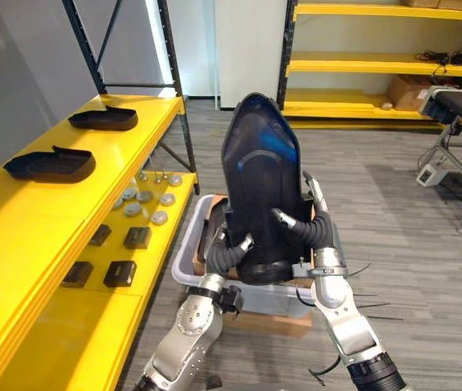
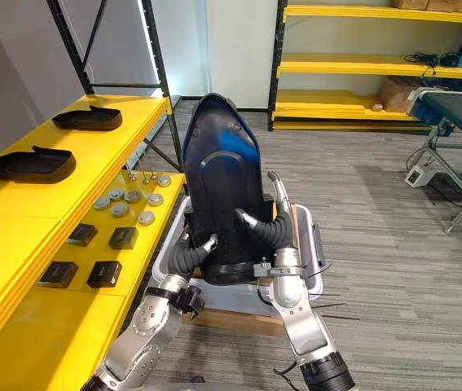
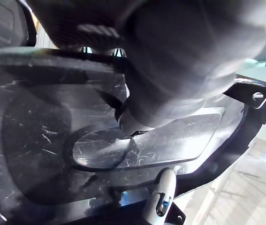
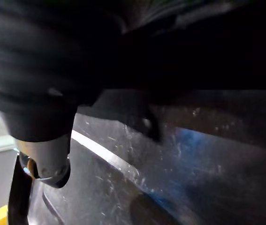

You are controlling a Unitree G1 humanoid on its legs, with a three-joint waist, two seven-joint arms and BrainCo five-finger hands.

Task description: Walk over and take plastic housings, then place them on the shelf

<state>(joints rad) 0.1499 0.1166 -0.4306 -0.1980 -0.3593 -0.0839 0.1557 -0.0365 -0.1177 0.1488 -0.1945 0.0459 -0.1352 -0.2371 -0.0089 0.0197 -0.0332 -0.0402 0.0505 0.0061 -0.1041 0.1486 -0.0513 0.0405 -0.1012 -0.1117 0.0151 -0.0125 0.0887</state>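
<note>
The left hand (image 1: 232, 251), with the right hand (image 1: 308, 224) open at the other side, is clamping a lower side of the dark plastic housing (image 1: 259, 163), thumb on its face, holding it upright above the grey bin (image 1: 183, 252), apparently for carrying to the yellow shelf (image 1: 19, 204) where two housings (image 1: 51, 165) are lying.

You get bright, even room light. A blue-white glare streaks the glossy black plastic housing (image 1: 259, 187) above the fingers (image 1: 315, 194); close by them it lies in dim shadow, scratches glinting.

No legible text or labels
</note>
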